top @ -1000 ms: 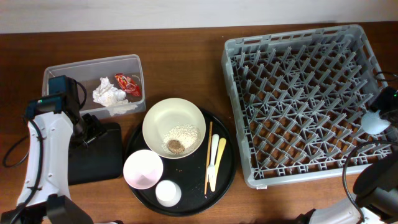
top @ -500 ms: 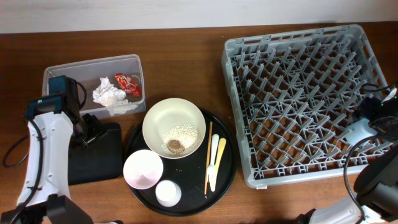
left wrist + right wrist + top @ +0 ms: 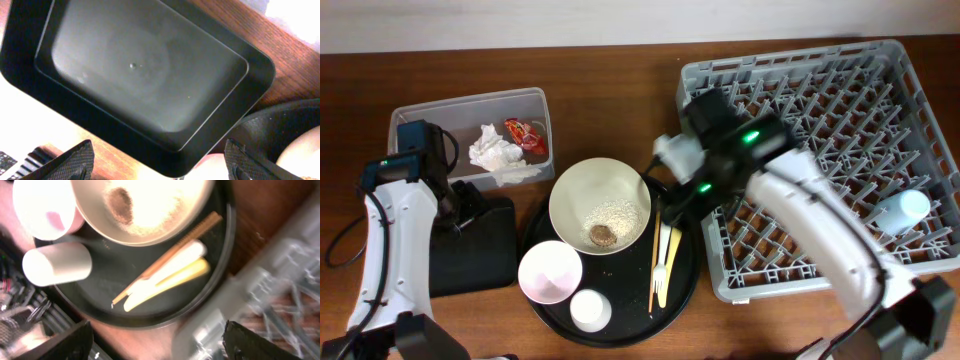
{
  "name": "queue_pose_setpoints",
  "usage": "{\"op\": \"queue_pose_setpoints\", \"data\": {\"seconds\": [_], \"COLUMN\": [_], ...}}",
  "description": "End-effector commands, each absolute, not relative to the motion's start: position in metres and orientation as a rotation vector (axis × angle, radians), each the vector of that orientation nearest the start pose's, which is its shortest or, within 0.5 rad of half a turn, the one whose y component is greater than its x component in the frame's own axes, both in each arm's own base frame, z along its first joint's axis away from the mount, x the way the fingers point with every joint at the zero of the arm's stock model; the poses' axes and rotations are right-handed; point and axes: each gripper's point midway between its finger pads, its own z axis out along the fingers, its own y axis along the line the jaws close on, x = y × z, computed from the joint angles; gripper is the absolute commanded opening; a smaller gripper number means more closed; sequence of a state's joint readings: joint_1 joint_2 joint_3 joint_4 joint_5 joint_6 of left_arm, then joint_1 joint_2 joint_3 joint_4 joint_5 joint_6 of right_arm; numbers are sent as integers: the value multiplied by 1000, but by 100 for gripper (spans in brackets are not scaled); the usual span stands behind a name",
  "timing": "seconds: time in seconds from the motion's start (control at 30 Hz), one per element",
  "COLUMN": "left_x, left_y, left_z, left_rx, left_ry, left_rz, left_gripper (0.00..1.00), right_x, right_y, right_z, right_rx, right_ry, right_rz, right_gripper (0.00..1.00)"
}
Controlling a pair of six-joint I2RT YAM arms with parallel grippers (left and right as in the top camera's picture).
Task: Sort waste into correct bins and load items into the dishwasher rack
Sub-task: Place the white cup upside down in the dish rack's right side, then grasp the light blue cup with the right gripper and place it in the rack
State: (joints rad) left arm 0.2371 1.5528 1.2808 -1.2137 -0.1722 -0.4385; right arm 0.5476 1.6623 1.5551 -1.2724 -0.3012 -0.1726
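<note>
Both arms' jaws wide open, empty; right arm [image 3: 810, 205] now above cutlery [image 3: 667, 252], blue cup [image 3: 903, 210] in rack [image 3: 840, 110].

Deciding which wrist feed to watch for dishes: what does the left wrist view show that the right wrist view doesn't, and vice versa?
Left wrist only: the shallow black tray, bare but for a speck. Right wrist only: the rice, white cup, chopstick, plastic cutlery, blurred rack. Both: the cream bowl, pink bowl, round black tray and wooden table.
</note>
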Motion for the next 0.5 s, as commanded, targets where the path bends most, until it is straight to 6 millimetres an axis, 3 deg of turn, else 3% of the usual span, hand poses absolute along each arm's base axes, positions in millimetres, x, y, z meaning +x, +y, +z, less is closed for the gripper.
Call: {"op": "queue_pose_setpoints", "data": {"seconds": [0.0,0.07,0.13,0.2,0.3,0.47], "left_x": [272,272,273,273,273,273], "left_y": [97,97,97,97,97,97], "left_z": [130,130,130,130,130,130], "left_rx": [-1028,-1028,-1027,-1027,-1026,-1026], "left_ry": [2836,2834,2831,2830,2831,2831], "left_rz": [244,244,244,243,243,244], "left_gripper": [83,83,83,84,84,84], "right_x": [221,186,168,143,128,136], "right_y": [268,305,321,350,372,377], "right_z": [157,135,118,107,91,56], "right_rx": [-1296,-1475,-1575,-1695,-1716,-1700], "right_ry": [2695,2594,2546,2443,2423,2474], "right_rz": [526,533,441,420,423,337], "right_gripper": [87,87,87,87,88,87]}}
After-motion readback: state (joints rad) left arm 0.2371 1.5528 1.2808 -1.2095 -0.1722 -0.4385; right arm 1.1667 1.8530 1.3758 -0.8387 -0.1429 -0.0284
